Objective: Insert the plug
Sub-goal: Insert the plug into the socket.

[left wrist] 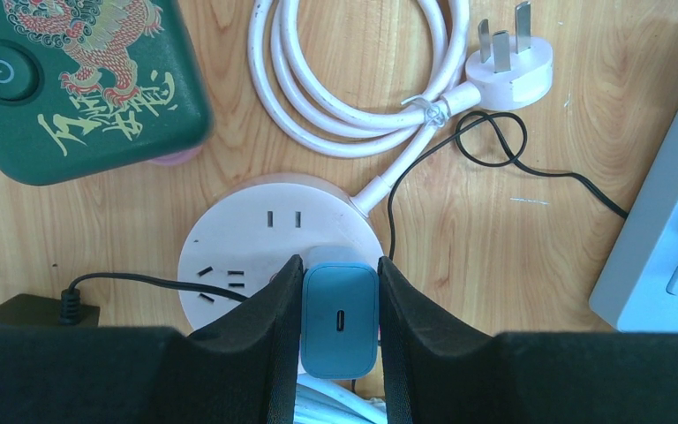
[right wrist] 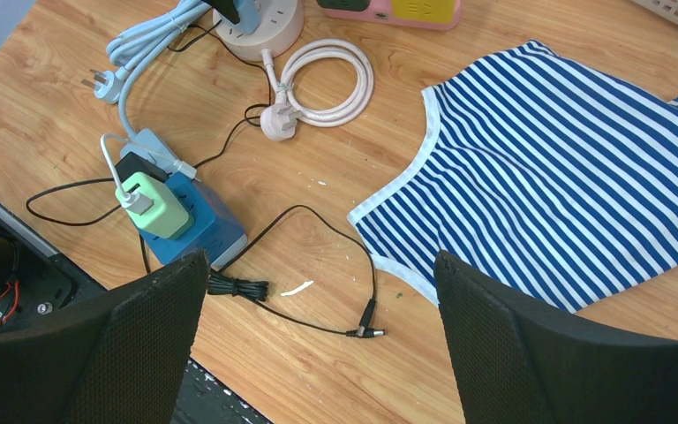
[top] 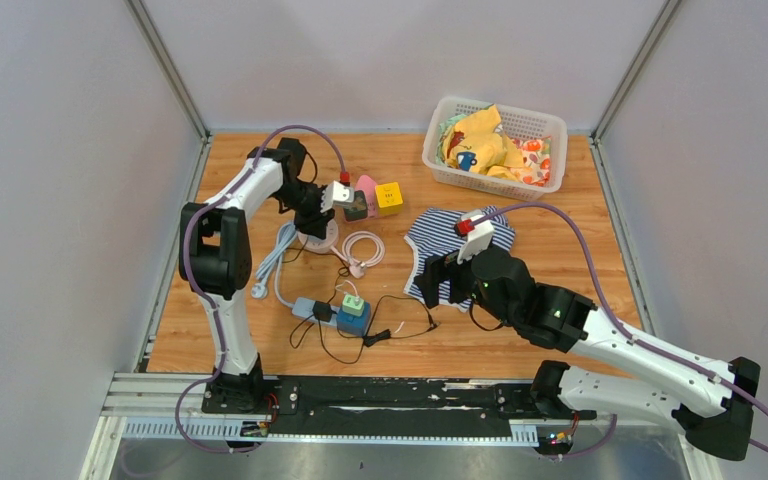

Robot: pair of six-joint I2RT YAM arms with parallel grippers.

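My left gripper (left wrist: 340, 296) is shut on a blue charger plug (left wrist: 340, 320) with a USB-C port facing the camera. It holds the plug upright against the near right part of a round white socket hub (left wrist: 247, 231); the prongs are hidden under the plug. The hub's other slots show to the left and above. In the top view the left gripper (top: 310, 220) is over the hub (top: 320, 240) at the back left. My right gripper (right wrist: 318, 340) is open and empty above the striped shirt, mid-table in the top view (top: 438, 278).
A green dragon-printed box (left wrist: 71, 79), a coiled white cable with a three-pin plug (left wrist: 508, 66) and a grey power strip (left wrist: 671, 238) surround the hub. A blue strip with a green charger (right wrist: 163, 208), a black barrel-plug cable (right wrist: 366, 331), a striped shirt (right wrist: 565, 177) and a basket (top: 550, 125) lie further right.
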